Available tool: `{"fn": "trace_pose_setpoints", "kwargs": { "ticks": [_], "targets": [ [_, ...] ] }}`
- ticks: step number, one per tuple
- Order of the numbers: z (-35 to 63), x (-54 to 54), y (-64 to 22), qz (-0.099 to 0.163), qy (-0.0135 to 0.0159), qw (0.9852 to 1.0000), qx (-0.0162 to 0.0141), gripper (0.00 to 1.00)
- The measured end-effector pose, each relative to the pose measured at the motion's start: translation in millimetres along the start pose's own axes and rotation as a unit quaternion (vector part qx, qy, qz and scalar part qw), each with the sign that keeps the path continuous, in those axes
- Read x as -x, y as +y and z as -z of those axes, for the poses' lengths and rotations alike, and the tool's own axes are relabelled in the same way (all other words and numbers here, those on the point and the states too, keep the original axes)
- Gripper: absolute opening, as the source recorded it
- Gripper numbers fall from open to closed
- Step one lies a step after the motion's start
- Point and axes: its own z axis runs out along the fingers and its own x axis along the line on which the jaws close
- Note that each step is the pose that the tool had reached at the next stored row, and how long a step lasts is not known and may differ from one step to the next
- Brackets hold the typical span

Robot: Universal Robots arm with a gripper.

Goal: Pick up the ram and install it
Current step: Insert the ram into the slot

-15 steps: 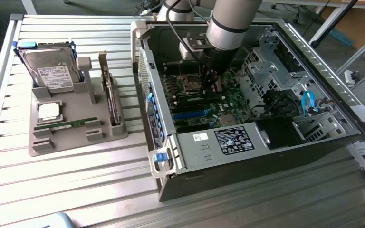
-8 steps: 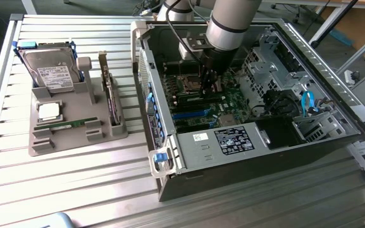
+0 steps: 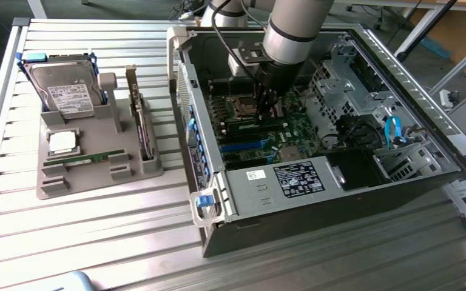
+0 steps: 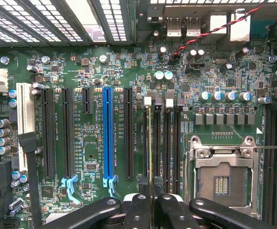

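Exterior view: we are looking at the grey robot arm reaching down into the open black and silver computer case (image 3: 427, 151) lying on the ribbed metal table (image 3: 95, 242). Our gripper (image 3: 267, 103) is hanging just above the green motherboard (image 3: 298, 130), near the processor socket. Wrist view: we are seeing the black fingers (image 4: 137, 210) pinched nearly together on the long thin green ram stick (image 4: 150, 143), which is showing edge-on as a pale line. The stick is standing upright along one of the black memory slots (image 4: 163, 143), between the long blue expansion slot (image 4: 108, 133) and the silver processor socket (image 4: 221, 174); whether it is fully seated we cannot tell. Toward the exterior view's left, the grey parts holder (image 3: 95, 157) is carrying a silver hard drive (image 3: 70, 91), a square silver processor chip (image 3: 61, 142) and another green stick (image 3: 83, 160).
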Motion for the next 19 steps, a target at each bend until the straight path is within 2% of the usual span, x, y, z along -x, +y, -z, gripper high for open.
{"fn": "trace_pose_setpoints", "kwargs": {
  "ticks": [10, 19],
  "targets": [
    [0.6, 0.0, 0.4, 0.0, 0.0001, 1.0, -0.0002, 0.12],
    [0.6, -0.4, 0.4, -0.011, 0.0, 0.9999, -0.0001, 0.12]
  ]
}}
